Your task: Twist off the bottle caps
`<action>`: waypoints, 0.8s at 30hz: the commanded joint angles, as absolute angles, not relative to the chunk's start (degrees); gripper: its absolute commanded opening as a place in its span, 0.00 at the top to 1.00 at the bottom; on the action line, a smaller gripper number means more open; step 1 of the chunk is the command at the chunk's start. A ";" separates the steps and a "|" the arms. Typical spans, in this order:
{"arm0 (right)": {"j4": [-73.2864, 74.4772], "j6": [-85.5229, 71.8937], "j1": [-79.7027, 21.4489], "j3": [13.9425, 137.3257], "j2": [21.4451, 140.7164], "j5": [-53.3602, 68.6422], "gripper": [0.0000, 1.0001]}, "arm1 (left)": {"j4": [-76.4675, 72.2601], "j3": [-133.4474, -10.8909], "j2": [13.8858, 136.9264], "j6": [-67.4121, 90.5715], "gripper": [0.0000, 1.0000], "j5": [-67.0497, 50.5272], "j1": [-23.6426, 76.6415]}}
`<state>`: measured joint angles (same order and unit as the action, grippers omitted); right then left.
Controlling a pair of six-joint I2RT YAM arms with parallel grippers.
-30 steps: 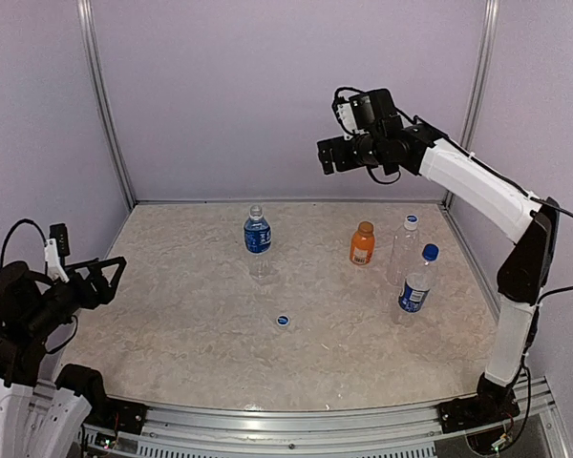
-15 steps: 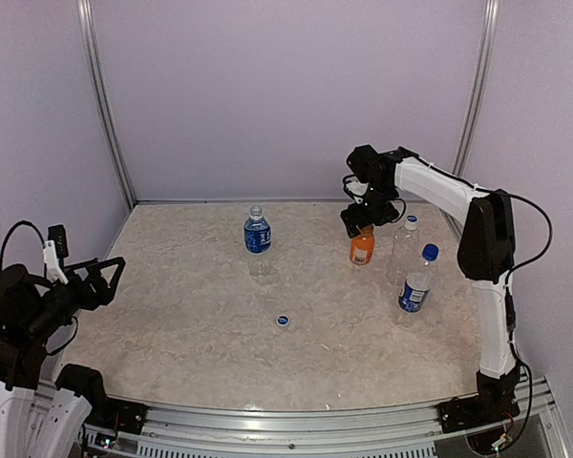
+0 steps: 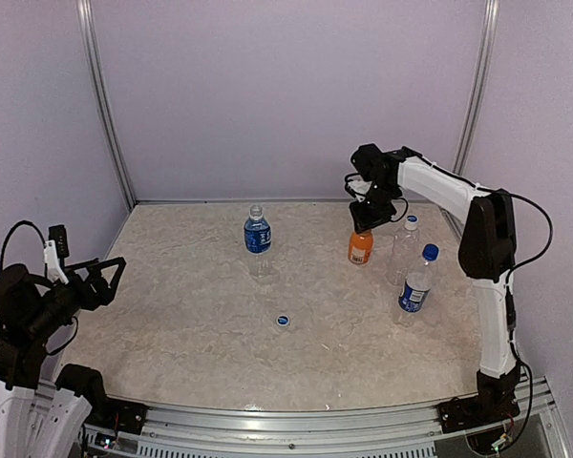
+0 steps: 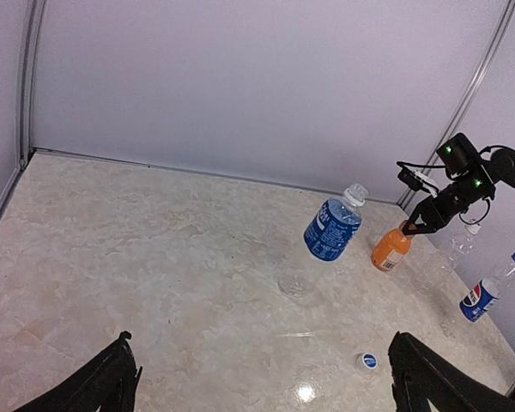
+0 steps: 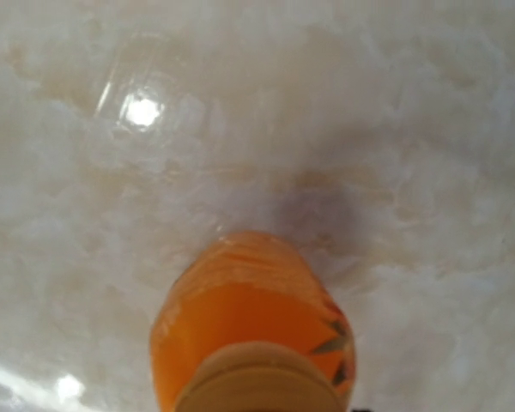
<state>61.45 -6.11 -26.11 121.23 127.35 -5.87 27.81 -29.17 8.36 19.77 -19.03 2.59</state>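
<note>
The short orange bottle stands at the back right of the table. My right gripper sits down over its top, shut on the cap, which it hides from above. In the right wrist view the orange bottle and its tan cap fill the lower frame; my own fingers do not show there. A blue-labelled bottle stands at centre back with a bare neck. A clear unlabelled bottle and a blue-capped labelled bottle stand right of the orange one. My left gripper hovers open at the near left.
A loose blue-and-white cap lies on the marble tabletop in the middle. Purple walls with metal corner posts close in the back and sides. The clear bottle's cap is close beside my right arm.
My right arm swung down from high above the table onto the orange bottle's top and its jaws closed on the cap. The bottle shifted slightly. The left arm has not moved.
</note>
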 commanded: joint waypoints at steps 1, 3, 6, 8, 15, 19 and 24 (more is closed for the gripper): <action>60.52 -5.78 -25.06 121.64 129.10 -3.56 0.89 | 26.76 -28.32 8.82 20.15 0.01 -19.59 2.11; 61.36 -5.80 -25.04 122.94 128.93 -2.61 1.00 | 26.83 -28.49 8.88 19.76 0.01 -19.61 2.11; 60.74 -7.18 -25.71 123.91 125.28 -3.13 1.00 | 27.65 -29.67 8.95 18.65 0.04 -18.54 2.11; 58.35 -7.69 -27.19 123.58 119.73 -3.74 1.00 | 28.23 -30.60 8.88 18.10 0.06 -18.19 2.11; 46.21 -5.86 -42.15 120.71 102.49 -12.77 1.00 | 32.05 -42.18 14.86 1.72 0.06 -28.99 2.75; 37.19 -5.18 -51.58 117.57 98.33 -8.83 1.00 | 39.66 -48.60 21.57 -18.92 0.01 -24.74 7.41; 25.71 -7.86 -59.97 116.65 100.69 -0.97 1.00 | 43.59 -56.73 31.13 -35.47 0.01 -12.69 16.76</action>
